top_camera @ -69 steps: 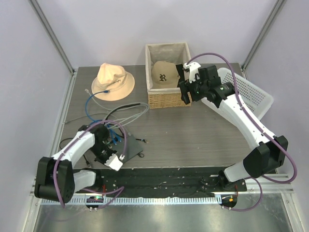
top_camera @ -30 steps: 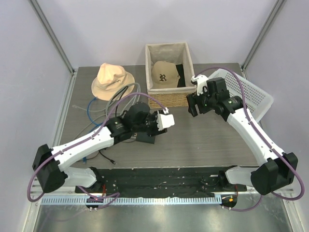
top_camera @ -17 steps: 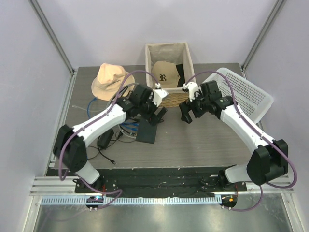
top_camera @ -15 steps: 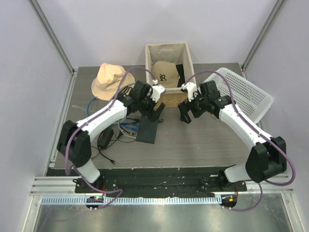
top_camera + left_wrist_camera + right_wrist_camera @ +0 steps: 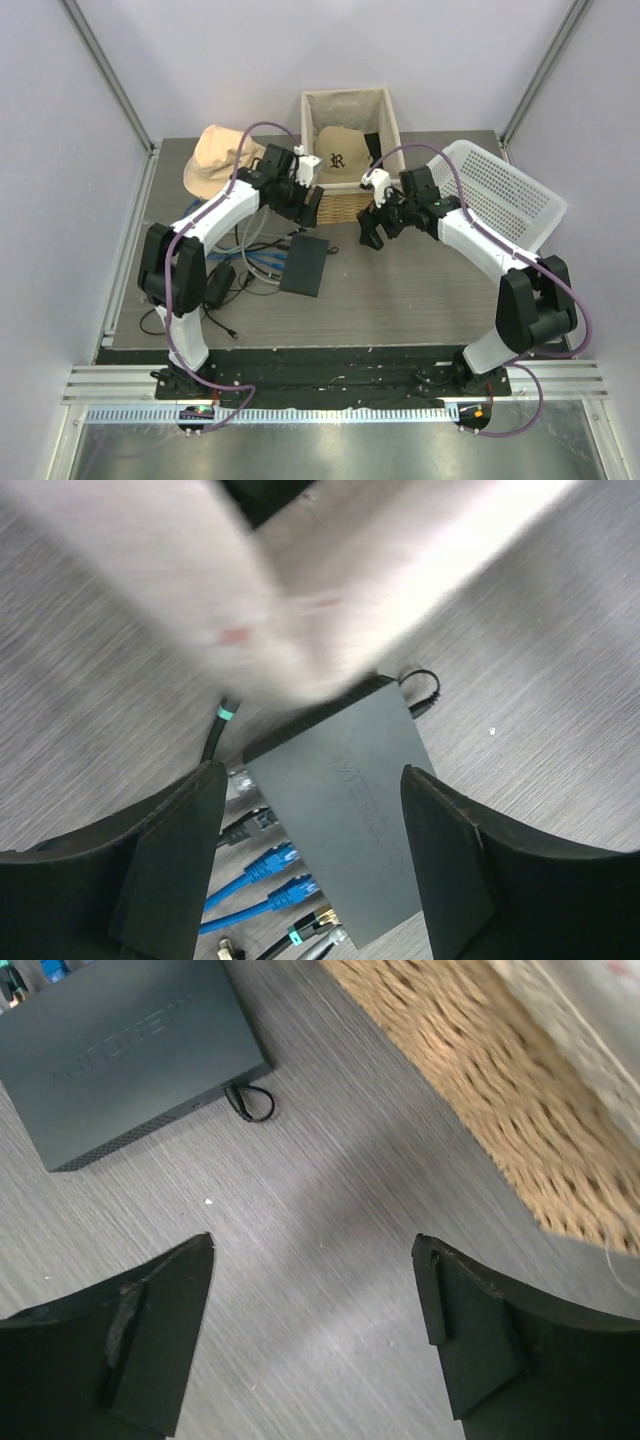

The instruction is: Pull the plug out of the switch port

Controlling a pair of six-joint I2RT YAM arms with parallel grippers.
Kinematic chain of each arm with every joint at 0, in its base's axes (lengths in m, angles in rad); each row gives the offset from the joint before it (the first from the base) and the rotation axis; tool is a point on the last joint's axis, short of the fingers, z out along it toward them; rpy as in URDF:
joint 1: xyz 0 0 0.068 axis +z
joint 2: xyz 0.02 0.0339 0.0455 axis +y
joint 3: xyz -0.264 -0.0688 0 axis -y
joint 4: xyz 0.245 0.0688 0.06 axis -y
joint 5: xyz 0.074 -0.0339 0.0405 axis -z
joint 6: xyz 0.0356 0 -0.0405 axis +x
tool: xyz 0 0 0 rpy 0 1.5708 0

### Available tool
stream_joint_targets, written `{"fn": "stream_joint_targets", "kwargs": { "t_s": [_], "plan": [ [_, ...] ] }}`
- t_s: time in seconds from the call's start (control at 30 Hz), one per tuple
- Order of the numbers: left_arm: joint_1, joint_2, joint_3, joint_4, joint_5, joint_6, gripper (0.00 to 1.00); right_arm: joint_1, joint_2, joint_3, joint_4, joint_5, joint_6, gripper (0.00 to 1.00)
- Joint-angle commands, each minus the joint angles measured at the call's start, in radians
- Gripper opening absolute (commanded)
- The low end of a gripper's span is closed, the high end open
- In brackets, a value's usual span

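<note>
Top external view: the switch lay flat on the table, near its middle, in front of the wicker basket. Blue cables ran from its left edge. The left gripper hovered beyond the switch, close to the basket wall. The right gripper hovered to the right of the switch, apart from it. Left wrist view: the jaws stood wide apart with nothing between them; below lay the switch, with blue plugs at its port edge. Right wrist view: the jaws were likewise spread and empty above bare table, the switch at upper left.
</note>
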Motion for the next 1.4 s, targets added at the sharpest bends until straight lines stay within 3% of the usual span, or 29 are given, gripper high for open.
{"fn": "stream_joint_targets", "kwargs": {
  "t_s": [0.0,0.23,0.4,0.53,1.37],
  "plan": [
    [0.042,-0.001,0.010,-0.019,0.062,-0.011,0.74,0.078,0.002,-0.020,0.108,0.064,-0.120,0.86],
    [0.042,0.041,-0.039,0.064,0.061,-0.137,0.75,0.147,0.066,-0.045,0.211,0.150,-0.283,0.77],
    [0.053,0.058,-0.066,0.069,0.048,-0.142,0.75,0.152,0.097,-0.050,0.272,0.113,-0.262,0.72],
    [0.100,0.052,-0.108,0.090,0.137,-0.210,0.74,0.187,0.134,-0.045,0.333,0.126,-0.254,0.69],
    [0.119,0.153,-0.143,0.193,0.213,-0.329,0.66,0.264,0.287,0.012,0.320,0.149,-0.322,0.69]
  ]
}}
